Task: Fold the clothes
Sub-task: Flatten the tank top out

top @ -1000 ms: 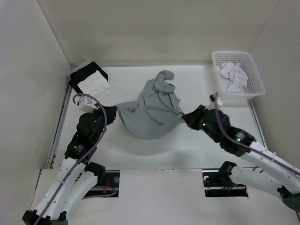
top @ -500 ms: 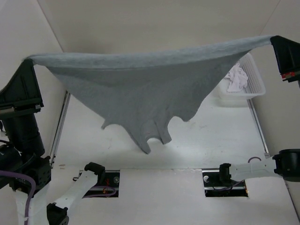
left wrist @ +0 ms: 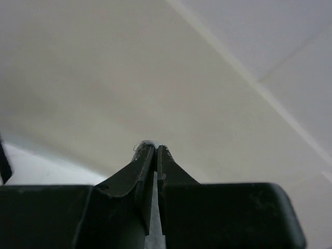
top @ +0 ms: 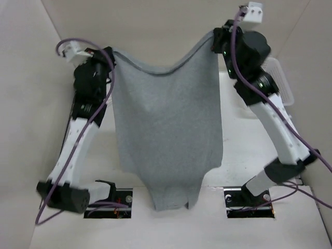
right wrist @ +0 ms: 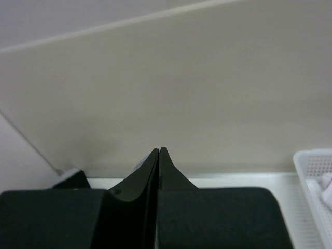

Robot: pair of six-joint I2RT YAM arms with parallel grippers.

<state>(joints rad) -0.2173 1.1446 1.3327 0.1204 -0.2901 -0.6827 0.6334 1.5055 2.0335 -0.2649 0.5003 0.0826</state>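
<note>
The clothes, a plain grey sleeveless shirt, hang flat in the air like a curtain between my two raised arms. Their straps dangle low near the table's front edge. My left gripper is shut on the upper left corner of the hem, and my right gripper is shut on the upper right corner. In the left wrist view the left gripper is pressed together, with a small tuft of grey cloth poking out at the tips. In the right wrist view the right gripper is tight together, and almost no cloth shows there.
A white basket with a small white garment stands at the back right, mostly behind the right arm in the top view. The white table is ringed by pale walls. Both arm bases sit at the near edge.
A second ago the shirt lay bunched on the table with both grippers low on it. Both arms have since lifted it high, stretched it wide, then drawn closer, so it hangs down.
</note>
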